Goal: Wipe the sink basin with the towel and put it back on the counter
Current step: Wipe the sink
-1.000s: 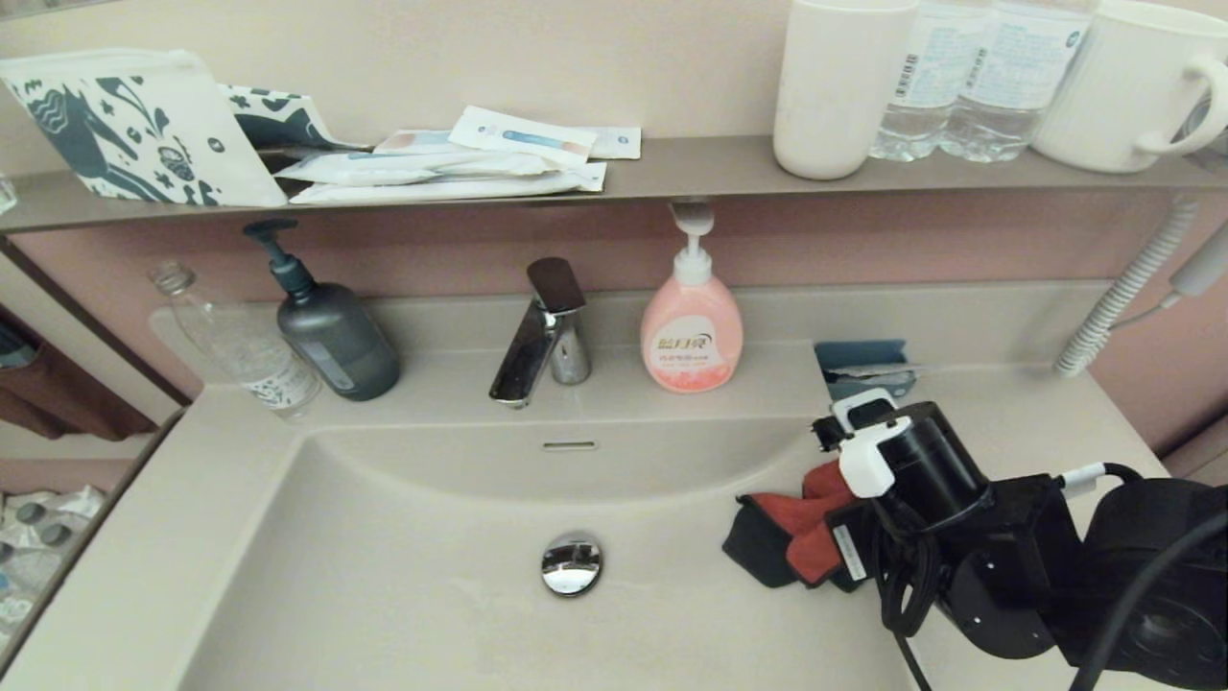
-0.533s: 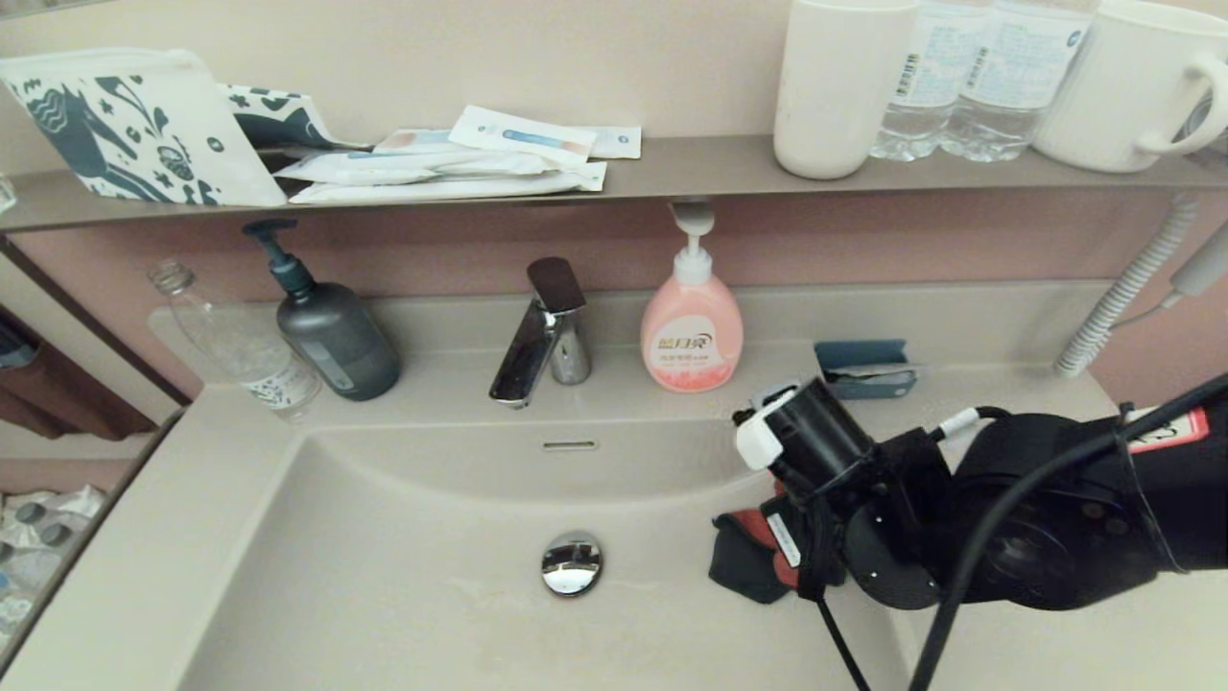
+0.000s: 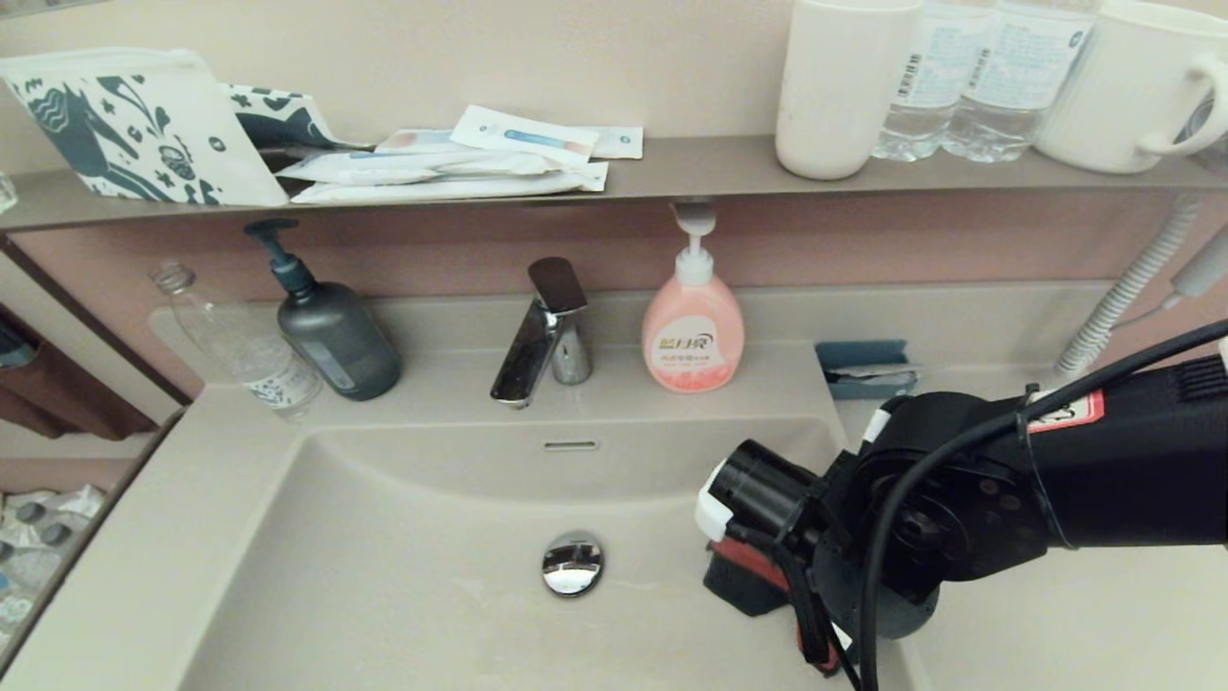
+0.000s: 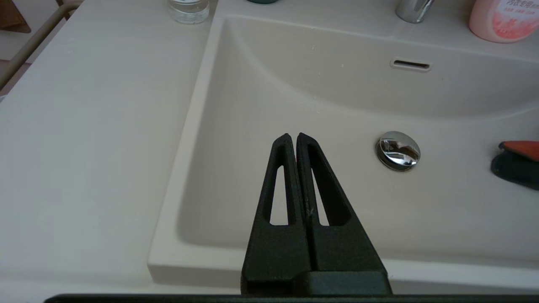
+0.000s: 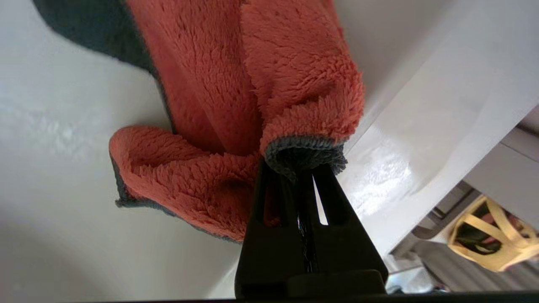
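The beige sink basin (image 3: 384, 557) has a chrome drain plug (image 3: 572, 563) and an overflow slot (image 3: 570, 445). The red-orange and dark grey towel (image 3: 739, 581) lies bunched on the basin floor right of the plug, mostly hidden under my right wrist in the head view. In the right wrist view my right gripper (image 5: 301, 168) is shut on a fold of the towel (image 5: 252, 84), pressing it onto the basin. My left gripper (image 4: 293, 136) is shut and empty, held over the basin's front left, with the plug (image 4: 398, 150) and towel (image 4: 518, 162) beyond it. The counter (image 3: 1017, 633) surrounds the basin.
Behind the basin stand a faucet (image 3: 542, 336), a pink soap bottle (image 3: 692, 331), a dark pump bottle (image 3: 331, 331) and a clear bottle (image 3: 240, 345). A blue item (image 3: 863, 369) lies at the back right. The shelf (image 3: 691, 168) holds cups, bottles, packets and a patterned pouch (image 3: 134, 125).
My right arm has swung left and lower into the basin, dragging the towel along the floor toward the drain plug and the front. The wrist now covers most of the towel.
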You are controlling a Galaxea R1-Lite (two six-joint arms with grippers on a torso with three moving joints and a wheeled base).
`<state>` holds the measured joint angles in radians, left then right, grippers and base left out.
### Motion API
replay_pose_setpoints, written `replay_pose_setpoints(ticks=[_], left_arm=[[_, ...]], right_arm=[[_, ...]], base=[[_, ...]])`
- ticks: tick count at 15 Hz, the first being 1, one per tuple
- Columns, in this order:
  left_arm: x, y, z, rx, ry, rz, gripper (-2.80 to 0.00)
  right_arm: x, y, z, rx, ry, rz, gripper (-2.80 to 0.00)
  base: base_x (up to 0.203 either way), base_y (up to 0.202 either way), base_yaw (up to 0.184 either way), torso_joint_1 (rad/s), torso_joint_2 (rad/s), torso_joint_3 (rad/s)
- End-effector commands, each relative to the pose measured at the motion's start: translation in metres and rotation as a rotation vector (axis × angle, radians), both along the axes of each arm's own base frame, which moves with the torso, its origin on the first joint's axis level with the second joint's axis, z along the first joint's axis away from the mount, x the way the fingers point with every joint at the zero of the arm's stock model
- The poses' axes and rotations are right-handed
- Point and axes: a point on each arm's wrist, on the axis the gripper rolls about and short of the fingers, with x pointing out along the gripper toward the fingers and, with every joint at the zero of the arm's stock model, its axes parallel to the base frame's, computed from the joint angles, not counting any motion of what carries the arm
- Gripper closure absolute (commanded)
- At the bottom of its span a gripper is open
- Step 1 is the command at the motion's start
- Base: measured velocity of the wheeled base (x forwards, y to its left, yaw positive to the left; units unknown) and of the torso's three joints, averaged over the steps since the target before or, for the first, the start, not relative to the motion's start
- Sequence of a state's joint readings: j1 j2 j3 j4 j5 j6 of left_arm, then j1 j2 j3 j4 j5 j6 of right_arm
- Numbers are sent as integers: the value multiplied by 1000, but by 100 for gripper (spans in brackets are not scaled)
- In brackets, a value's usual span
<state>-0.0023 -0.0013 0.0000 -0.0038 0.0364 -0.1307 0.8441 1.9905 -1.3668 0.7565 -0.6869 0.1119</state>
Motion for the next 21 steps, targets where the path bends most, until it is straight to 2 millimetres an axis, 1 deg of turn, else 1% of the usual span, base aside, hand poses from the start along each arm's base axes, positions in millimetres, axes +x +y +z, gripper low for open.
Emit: replay_pose_setpoints(ticks=[1,3,4,6,7,8,10,14,16,18,21], left_arm=[[0,0,0,-1,1,0,0],[0,0,0,-1,0,0,0],[0,0,0,-1,1,1,0],[0,0,0,-1,1,1,0],[0,0,0,-1,1,1,0],[0,0,0,-1,2,1,0],[0,0,0,-1,1,0,0],[0,0,0,-1,0,1,0],[0,0,0,-1,0,0,0],[0,0,0,-1,1,1,0],[0,0,0,-1,0,0,0]], right_arm=[[-2,4,-4,-13,11,10,0],[-5,14,-19,-12,30,1,0],[-8,22,-30,8,37,-25,0],[-20,38,-48,45,78,-42,0],[-25,44,-55,62,108,-43,0],[-28,47,-57,71,119,-44,0],[-31,57,-74,88,124,-73,0],[-30,80,-102,291,84,-207,0],[-34,90,-111,378,94,-292,0],[-37,102,-114,446,90,-351,0],[-40,118,-122,473,95,-354,0]], base=[[0,0,0,0,0,0],[0,0,0,0,0,0],[0,0,0,0,0,0],[0,0,0,0,0,0],[0,0,0,0,0,0],[0,0,0,0,0,0],[0,0,0,0,0,0],[0,0,0,0,0,0],[0,0,0,0,0,0],[0,0,0,0,0,0],[0,0,0,0,0,0]])
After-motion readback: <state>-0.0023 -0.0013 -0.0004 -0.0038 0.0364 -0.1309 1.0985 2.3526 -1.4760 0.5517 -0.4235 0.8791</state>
